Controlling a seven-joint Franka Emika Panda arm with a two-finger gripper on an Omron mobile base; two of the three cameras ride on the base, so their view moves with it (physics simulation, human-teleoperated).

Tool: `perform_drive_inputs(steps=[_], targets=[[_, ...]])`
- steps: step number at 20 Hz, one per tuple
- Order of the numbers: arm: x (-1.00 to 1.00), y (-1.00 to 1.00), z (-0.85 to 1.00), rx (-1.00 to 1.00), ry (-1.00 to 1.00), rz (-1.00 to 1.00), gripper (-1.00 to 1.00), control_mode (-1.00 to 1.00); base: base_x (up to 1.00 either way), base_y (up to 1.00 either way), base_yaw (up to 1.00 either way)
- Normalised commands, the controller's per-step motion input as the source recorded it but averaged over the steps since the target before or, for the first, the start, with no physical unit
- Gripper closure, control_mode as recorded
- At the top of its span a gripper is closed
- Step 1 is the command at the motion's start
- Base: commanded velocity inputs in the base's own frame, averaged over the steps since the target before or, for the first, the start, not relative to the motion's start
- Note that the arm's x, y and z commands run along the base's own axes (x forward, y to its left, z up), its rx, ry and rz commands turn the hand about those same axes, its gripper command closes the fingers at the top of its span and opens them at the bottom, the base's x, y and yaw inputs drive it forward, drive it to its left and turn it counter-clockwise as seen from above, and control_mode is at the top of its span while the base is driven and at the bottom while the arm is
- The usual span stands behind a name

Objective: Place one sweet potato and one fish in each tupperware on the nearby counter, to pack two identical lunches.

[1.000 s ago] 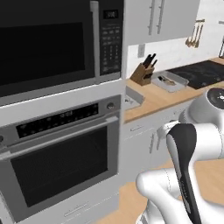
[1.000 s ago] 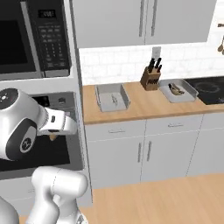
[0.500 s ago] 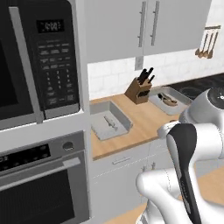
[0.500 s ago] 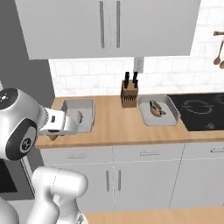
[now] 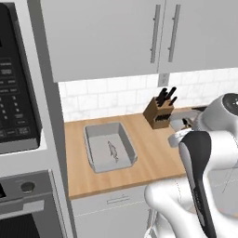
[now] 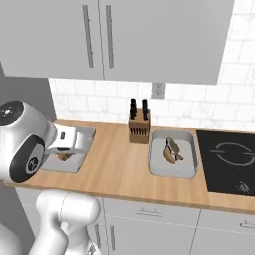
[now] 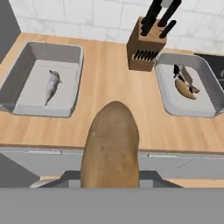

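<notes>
Filling the foreground, brown speckled sweet potato (image 7: 110, 146) seems hand-held.

A home kitchen is showing: a knife block (image 6: 139, 128) is sitting on a wooden counter (image 6: 119, 172), backed by white tile, under grey cabinets (image 6: 124, 37), beside a cooktop (image 6: 229, 159).

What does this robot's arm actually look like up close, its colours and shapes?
The arm is made of glossy white, rounded shells, bulging like fat sausages joined end to end. A long black, glossy panel runs down one segment, and a dark grey round cap marks the joint at the top. From the right base view, a joint shows a black disc face with a small pale logo, and the hand end is a boxy pale grey block.
</notes>
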Motion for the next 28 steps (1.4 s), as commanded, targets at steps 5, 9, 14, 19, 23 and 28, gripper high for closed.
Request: perform_drive_inputs(steps=[5,9,14,19,23,28], targets=[[0.18,0.08,-0.53,0.01,0.10,0.36,1.00,-1.00,0.00,0.00,0.00],[0.15,0.49,-0.40,0.00,0.06,0.16,1.00,-1.00,0.00,0.00,0.00],[0.30,0.92,-0.22,0.05,0.07,-0.01,1.00,-1.00,0.00,0.00,0.00],[0.40,0.94,-0.37,0.15,0.09,-0.09,1.00,-1.00,0.00,0.00,0.00],[0.44,0.71,-0.31,0.23,0.15,-0.23,1.00,-1.00,0.00,0.00,0.00],[0.59,0.14,-0.25,0.20,0.10,-0.30,1.00,-1.00,0.00,0.00,0.00]])
